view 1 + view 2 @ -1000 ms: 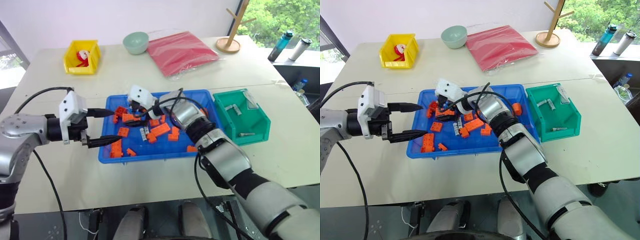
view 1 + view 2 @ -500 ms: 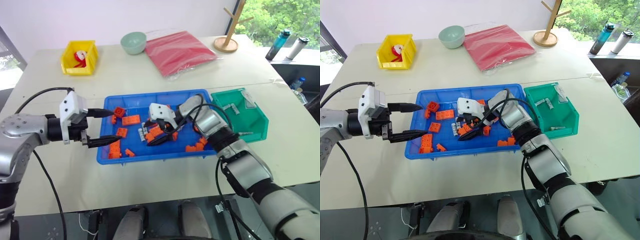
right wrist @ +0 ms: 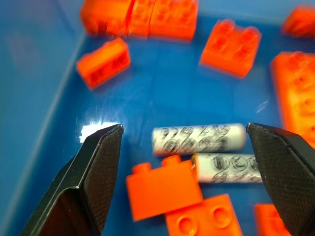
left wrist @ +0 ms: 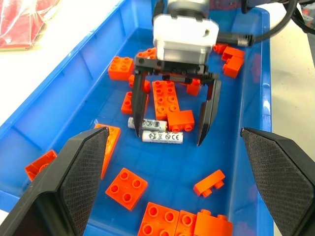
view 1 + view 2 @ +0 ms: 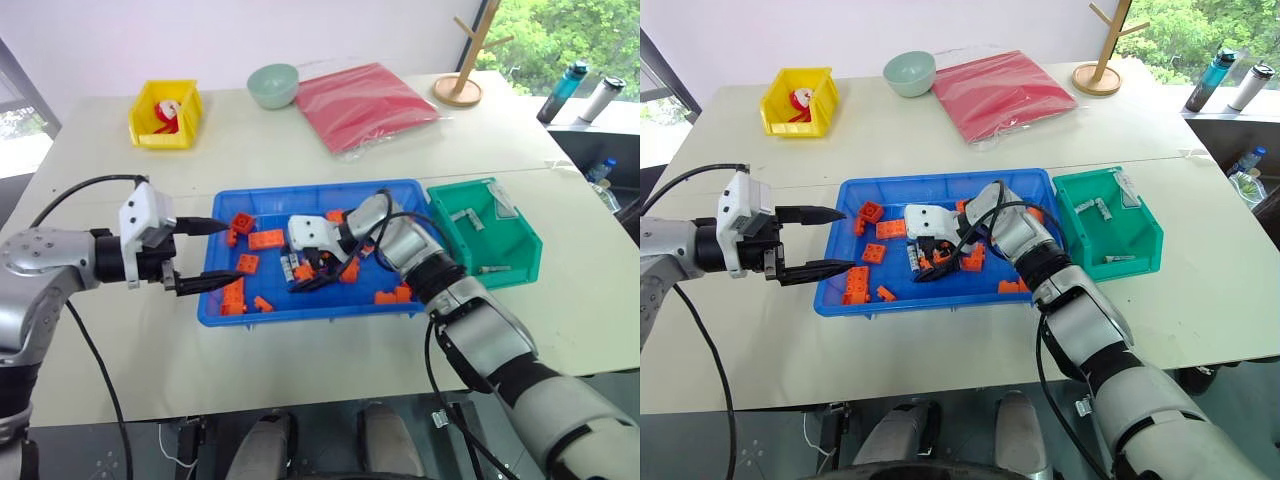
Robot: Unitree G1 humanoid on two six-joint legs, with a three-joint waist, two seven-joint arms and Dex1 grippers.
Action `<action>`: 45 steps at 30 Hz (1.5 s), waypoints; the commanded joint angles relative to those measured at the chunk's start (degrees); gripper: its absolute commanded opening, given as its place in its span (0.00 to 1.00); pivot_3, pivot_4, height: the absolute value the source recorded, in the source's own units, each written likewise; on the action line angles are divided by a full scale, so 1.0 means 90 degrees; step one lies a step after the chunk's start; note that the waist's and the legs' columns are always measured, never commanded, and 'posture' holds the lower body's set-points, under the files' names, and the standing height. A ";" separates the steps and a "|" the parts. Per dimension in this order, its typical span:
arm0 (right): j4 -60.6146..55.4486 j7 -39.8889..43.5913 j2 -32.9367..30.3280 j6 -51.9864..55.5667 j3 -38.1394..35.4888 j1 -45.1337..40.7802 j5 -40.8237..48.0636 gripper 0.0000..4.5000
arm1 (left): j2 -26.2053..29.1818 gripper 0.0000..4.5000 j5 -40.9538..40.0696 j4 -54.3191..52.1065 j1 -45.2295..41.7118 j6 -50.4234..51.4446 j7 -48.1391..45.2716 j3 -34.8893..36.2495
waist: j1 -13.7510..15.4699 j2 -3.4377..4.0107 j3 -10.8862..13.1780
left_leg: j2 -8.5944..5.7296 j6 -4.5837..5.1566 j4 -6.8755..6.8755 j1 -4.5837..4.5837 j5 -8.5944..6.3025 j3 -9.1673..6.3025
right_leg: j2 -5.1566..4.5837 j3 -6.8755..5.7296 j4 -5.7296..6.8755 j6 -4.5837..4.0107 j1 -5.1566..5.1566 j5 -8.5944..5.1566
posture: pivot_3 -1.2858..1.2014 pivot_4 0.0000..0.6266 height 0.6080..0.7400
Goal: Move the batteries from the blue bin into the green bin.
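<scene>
1. Pale worktop (image 5: 300,160) under white wall, with window greenery at the far right corner.
2. Blue bin (image 5: 300,313) at mid-worktop, long side running left to right; green bin (image 5: 515,262) just beside its right end wall, rims close together or touching, cannot tell which.
3. Right pincer (image 4: 173,123) inside the blue bin, tipped down, fingers spread wide and gripping nothing.
4. Two batteries (image 4: 162,136) lying side by side on the bin floor directly below that pincer, between the two fingertips, not touched in the left wrist view.
5. Small orange brick (image 3: 165,189) pressed against the nearer battery; larger orange bricks (image 5: 262,239) scattered around the right pincer on all sides, with patches of bare blue floor between them.
6. More batteries (image 5: 465,215) already in the green bin, well to the right of the right pincer, beyond the blue bin's right wall.
7. Left pincer (image 5: 222,254) level over the blue bin's left rim, fingers apart and empty, pointing toward the right pincer with a stretch of brick-strewn floor between the two.
8. Yellow bin (image 5: 165,113), pale bowl (image 5: 272,85) and red bag (image 5: 365,103) far behind both pincers, near the worktop's back edge.
9. Bare worktop in front of the blue bin's near rim.
</scene>
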 commanded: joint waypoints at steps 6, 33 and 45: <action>0.0651 -0.0435 0.0308 -0.0532 0.0166 -0.0475 -0.0488 0.92 | -0.0001 1.00 -0.0103 -0.0200 0.0027 -0.0032 0.0075 0.0237 | 0.0001 0.0000 0.0000 | 0.0000 0.0000 0.0000 0.0000 0.0000 -0.0001 | 0.0001 0.0000 0.0000 0.0000 0.0000 0.0000 | 0.52 0.24 0.82; -0.5017 -0.0862 -0.2560 0.5308 -0.3477 0.1236 0.1876 0.49 | -0.0595 1.00 -0.0511 -0.0220 -0.0412 0.0132 0.0124 -0.0114 | 0.0226 -0.0001 -0.0001 | -0.0005 0.0002 -0.0003 -0.0005 -0.0001 0.0007 | -0.0009 0.0002 -0.0005 0.0000 0.0008 0.0000 | 0.52 0.24 0.82; -0.5805 -0.1933 -0.4464 0.6101 -0.5226 0.3698 0.2301 0.49 | -0.0918 1.00 -0.0433 0.0227 -0.0975 0.0083 -0.0132 -0.0452 | 0.0347 -0.0001 -0.0001 | 0.0000 0.0007 0.0000 -0.0004 -0.0004 0.0042 | -0.0014 0.0004 -0.0014 0.0000 0.0013 0.0000 | 0.52 0.24 0.82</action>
